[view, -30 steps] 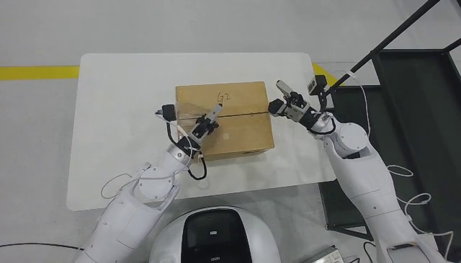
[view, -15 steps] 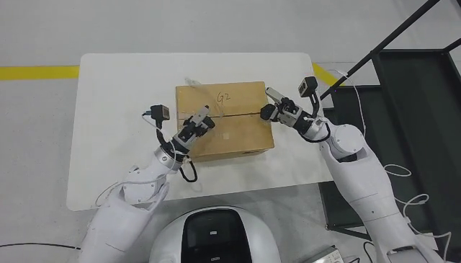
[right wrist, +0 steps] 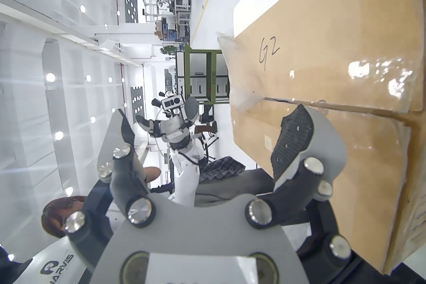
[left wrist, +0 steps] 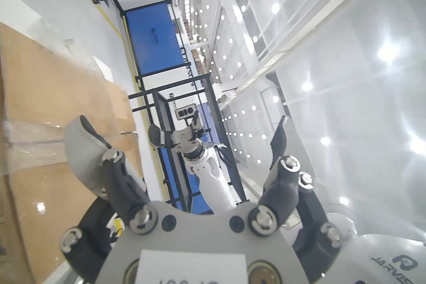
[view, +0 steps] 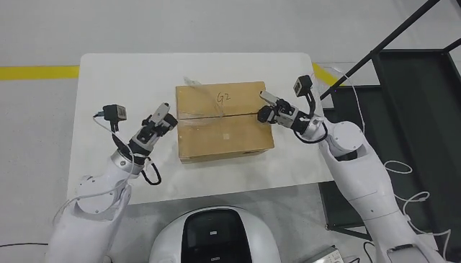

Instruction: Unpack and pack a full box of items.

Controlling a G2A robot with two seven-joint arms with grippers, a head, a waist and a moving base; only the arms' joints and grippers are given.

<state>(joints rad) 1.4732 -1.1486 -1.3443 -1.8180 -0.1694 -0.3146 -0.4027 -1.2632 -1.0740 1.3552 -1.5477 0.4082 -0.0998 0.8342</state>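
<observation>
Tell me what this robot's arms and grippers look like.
The left arm and right arm are rounded, glossy white shells with looping black cables and a camera box at each wrist. The left gripper and right gripper each have two grey fingers with black ribbed pads on a bolted grey plate.

A: Box (view: 225, 130) is matt brown cardboard. Seam tape (right wrist: 376, 72) is clear plastic, glossy, wrinkled, throws glare.
B: Desk (view: 122, 97)?
A: White, smooth, matt.
B: Right end effector (right wrist: 211, 112)?
A: Pads (right wrist: 289, 139) black, ribbed, rubbery-looking. Fingers (right wrist: 326, 139) pale grey, smooth shells. Plate (right wrist: 199, 232) grey metal, satin. Screws (right wrist: 136, 210) shiny metal.
B: Left end effector (left wrist: 181, 120)?
A: Same finishes.
</observation>
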